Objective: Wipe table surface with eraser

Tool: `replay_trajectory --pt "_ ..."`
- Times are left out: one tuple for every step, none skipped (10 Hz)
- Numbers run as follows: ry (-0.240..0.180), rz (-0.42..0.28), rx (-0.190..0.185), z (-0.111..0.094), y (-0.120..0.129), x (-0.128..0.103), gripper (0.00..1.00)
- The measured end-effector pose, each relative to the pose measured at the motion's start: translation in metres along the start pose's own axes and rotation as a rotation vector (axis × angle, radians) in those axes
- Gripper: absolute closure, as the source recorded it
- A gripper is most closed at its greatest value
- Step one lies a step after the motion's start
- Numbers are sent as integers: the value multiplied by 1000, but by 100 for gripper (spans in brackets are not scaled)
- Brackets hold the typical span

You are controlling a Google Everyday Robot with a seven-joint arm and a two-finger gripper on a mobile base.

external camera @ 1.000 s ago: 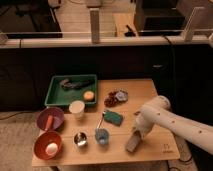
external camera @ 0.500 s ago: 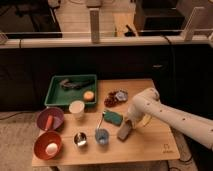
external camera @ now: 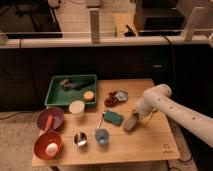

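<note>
The light wooden table surface [external camera: 150, 145] fills the lower middle of the camera view. My arm reaches in from the right. My gripper [external camera: 135, 118] is low over the table's right half, shut on the grey-tan eraser [external camera: 130, 123]. The eraser's lower end rests on or just above the wood. It sits just right of a dark teal pad [external camera: 113, 117] and does not touch it.
A green tray [external camera: 54, 95] at the back left holds a dark object and an orange fruit [external camera: 88, 95]. A white cup [external camera: 76, 108], purple bowl [external camera: 50, 119], orange bowl [external camera: 48, 145], metal cup [external camera: 80, 139] and blue cup [external camera: 101, 136] stand at the left. Snack packets [external camera: 116, 97] lie behind the pad.
The gripper and eraser slid from the table's front right toward the left and back, ending beside the teal pad. The other items have not moved.
</note>
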Motion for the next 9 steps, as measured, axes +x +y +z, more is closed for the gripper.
replay_trajectory --pt "3 -1 -24 -6 13 -2 100" --pt "6 1 -47 -10 27 -5 100" --pt "0 6 -87 -13 48 -10 100" --pt "-7 6 -124 -13 68 -16 100" --pt "-18 -2 -145 -13 78 -20 100" --pt "-29 -14 -156 -15 87 -25 100" --pt "-52 -37 -168 -17 94 -35 100" --pt "-70 -58 -167 -16 92 -43 100" --pt "-91 -85 -162 -15 86 -55 100"
